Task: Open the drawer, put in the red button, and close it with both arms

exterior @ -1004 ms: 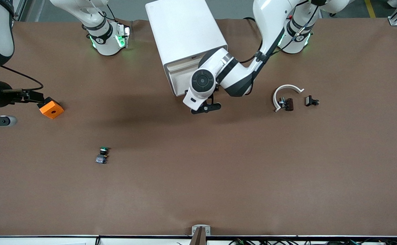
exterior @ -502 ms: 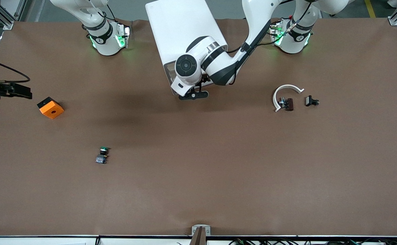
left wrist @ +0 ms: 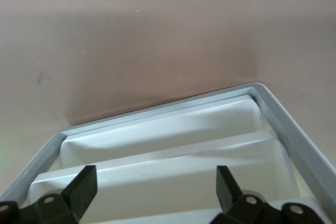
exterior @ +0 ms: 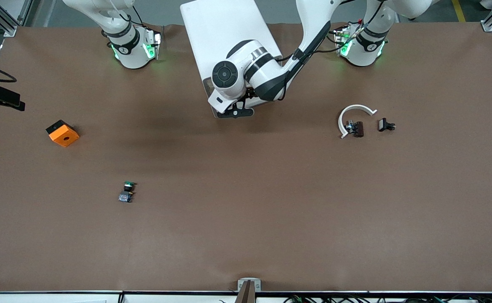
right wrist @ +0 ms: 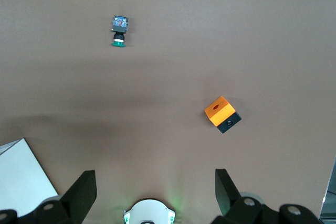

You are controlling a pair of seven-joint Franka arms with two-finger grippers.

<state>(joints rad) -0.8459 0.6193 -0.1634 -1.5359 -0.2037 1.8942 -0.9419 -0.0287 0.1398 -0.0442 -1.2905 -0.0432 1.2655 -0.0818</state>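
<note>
The white cabinet [exterior: 225, 33] stands between the two arm bases. My left gripper [exterior: 235, 112] is open right at the cabinet's front. In the left wrist view its fingers [left wrist: 84, 188] stand wide apart before the cream drawer fronts, and the drawer [left wrist: 157, 174] lies closest to them. The left gripper [left wrist: 156, 190] holds nothing. The red button is in view. My right gripper [exterior: 8, 99] is at the edge of the front view by the right arm's end of the table. In its wrist view the right gripper [right wrist: 155, 195] is open and empty, high over the table.
A green-capped button [exterior: 127, 191] [right wrist: 119, 31] lies nearer the front camera. An orange block [exterior: 62, 133] [right wrist: 222, 114] sits toward the right arm's end. A white curved piece [exterior: 353, 110], the red button [exterior: 357, 128] and a black part [exterior: 385, 124] lie toward the left arm's end.
My left gripper has moved in from the table in front of the cabinet to its front. My right gripper has risen higher over the table.
</note>
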